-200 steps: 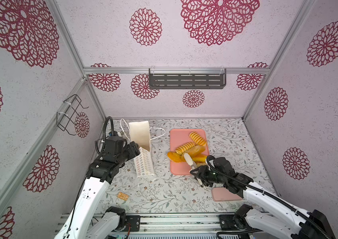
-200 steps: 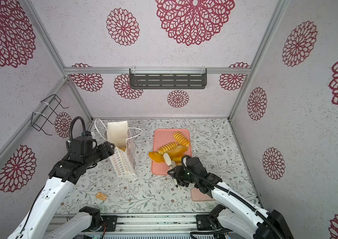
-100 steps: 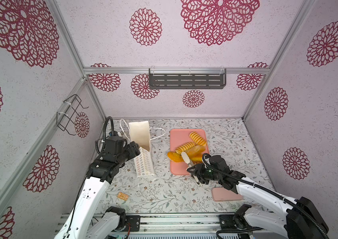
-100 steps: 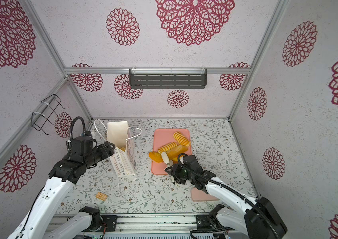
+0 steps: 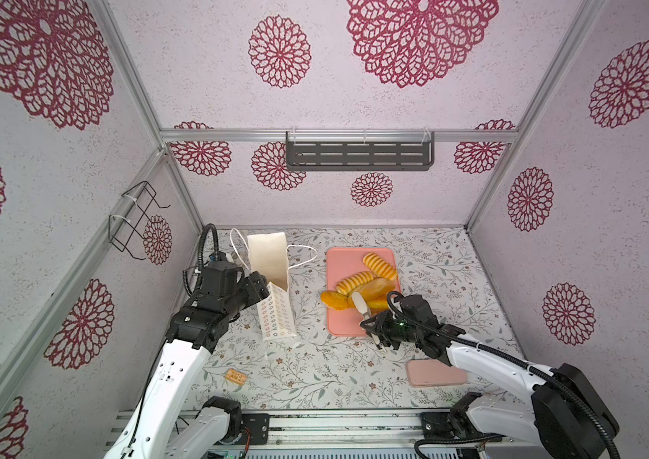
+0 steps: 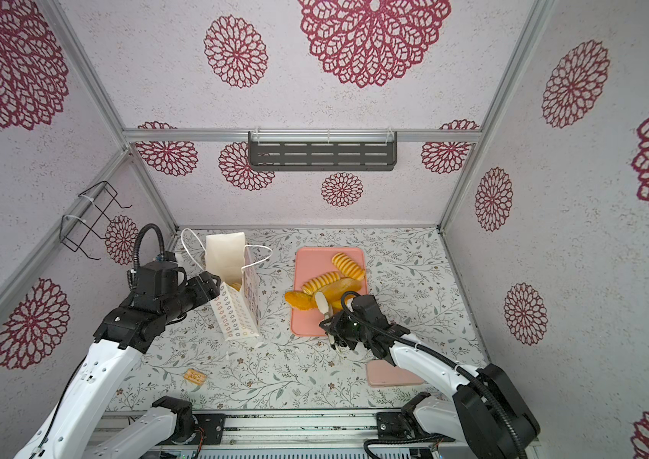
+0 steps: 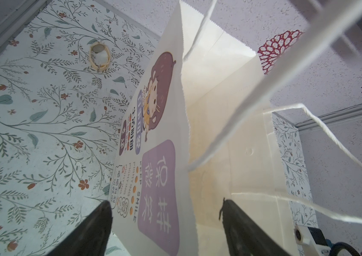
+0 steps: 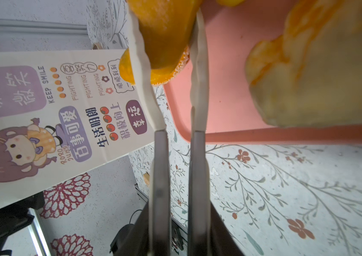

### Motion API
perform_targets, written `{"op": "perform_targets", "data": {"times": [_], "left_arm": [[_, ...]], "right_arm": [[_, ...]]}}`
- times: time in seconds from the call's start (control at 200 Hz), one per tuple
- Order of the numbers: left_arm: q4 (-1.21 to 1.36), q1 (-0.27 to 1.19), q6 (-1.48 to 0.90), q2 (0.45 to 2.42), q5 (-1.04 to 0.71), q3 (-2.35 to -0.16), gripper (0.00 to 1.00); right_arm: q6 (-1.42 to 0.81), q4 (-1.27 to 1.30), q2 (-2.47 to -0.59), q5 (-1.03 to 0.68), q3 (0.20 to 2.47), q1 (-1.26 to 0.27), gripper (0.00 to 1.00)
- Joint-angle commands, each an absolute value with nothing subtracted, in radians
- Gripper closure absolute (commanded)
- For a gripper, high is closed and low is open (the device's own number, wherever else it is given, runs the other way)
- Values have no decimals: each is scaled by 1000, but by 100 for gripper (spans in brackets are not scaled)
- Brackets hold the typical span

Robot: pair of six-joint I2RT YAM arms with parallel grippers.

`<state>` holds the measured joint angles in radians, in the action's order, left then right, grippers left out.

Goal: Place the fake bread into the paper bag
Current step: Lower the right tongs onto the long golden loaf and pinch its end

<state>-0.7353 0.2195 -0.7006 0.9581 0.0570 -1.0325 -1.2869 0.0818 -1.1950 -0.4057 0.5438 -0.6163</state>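
We see the paper bag (image 5: 276, 314) standing upright on the flowered worktop (image 5: 315, 369) with its mouth open upward. It is to the left of the pink tray (image 5: 344, 262) and apart from it. The left gripper (image 5: 262, 284) is at the upper edge of the bag. In the left wrist view its dark fingers (image 7: 95, 228) stand wide apart, one outside the printed wall and one inside the bag. The wall passes between them, and we see no pinch on the paper. The white cord handles (image 7: 253, 93) hang across this view.

The fake bread (image 5: 370, 284) lies in a heap on the tray. There are two ridged rolls (image 5: 379, 265), a long smooth loaf (image 5: 380, 287), and an orange pastry (image 5: 333, 299) that overhangs the left edge of the tray. The right gripper (image 5: 356, 300) is at this pastry, coming from the near side. In the right wrist view its two long white fingers (image 8: 199, 66) are closed on the orange pastry, one on each side and both touching it. We cannot tell if the pastry is lifted off the tray. A pale yellowish piece (image 8: 308, 77) lies beside it on the tray.

Low inside the bag a small yellow patch (image 6: 235, 285) shows, and we cannot tell what it is. A tan cracker (image 5: 235, 375) lies on the worktop near the front left. A flat pink piece (image 5: 434, 372) lies near the right arm.
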Motion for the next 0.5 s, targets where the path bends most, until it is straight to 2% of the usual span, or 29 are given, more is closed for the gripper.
{"op": "perform_targets", "data": {"times": [0.0, 0.285, 0.495], "left_arm": [[-721, 213, -701, 959, 57, -1030, 19], [-737, 213, -688, 961, 73, -1053, 18], [-749, 214, -691, 957, 81, -1068, 16]], "right_arm": [[-1270, 113, -1160, -418, 577, -614, 75], [-1245, -13, -1034, -376, 579, -636, 90], [-1157, -125, -1023, -339, 671, -677, 97]]}}
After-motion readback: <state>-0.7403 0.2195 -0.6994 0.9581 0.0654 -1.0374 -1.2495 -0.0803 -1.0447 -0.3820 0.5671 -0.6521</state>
